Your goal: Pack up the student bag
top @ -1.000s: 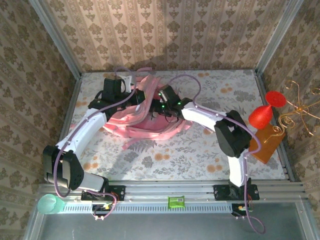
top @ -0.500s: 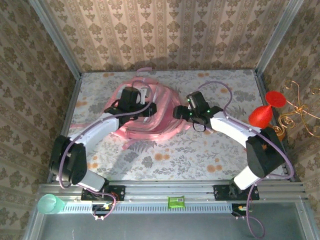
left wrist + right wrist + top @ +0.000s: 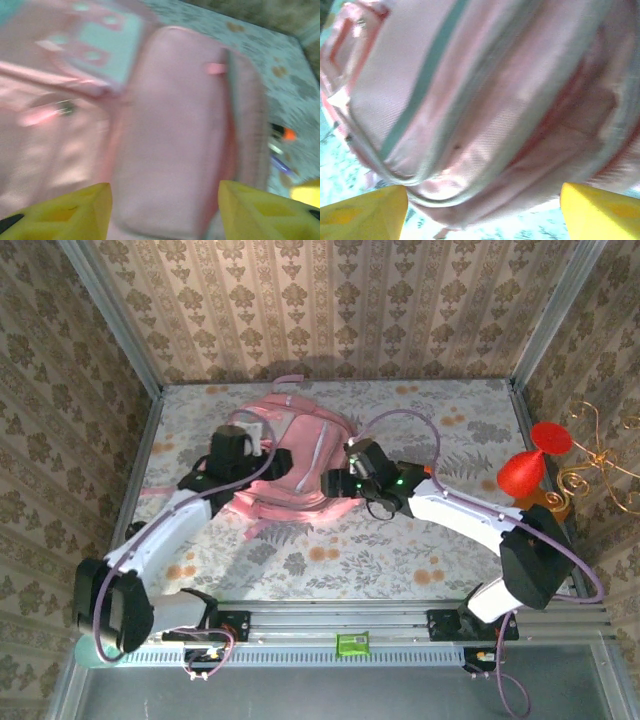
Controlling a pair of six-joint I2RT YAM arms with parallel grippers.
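The worktop (image 3: 400,560), covered in a pale floral print, is carrying the student bag (image 3: 305,445), which is lying flat toward its far middle. A few small blurred things (image 3: 281,134) are lying on the print just beside the bag.

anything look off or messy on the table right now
The student bag lies slumped flat on the table, a strap trailing off its near edge. Beside it a few small pen-like things lie loose, too blurred to identify. Nothing looks spilled or damaged.
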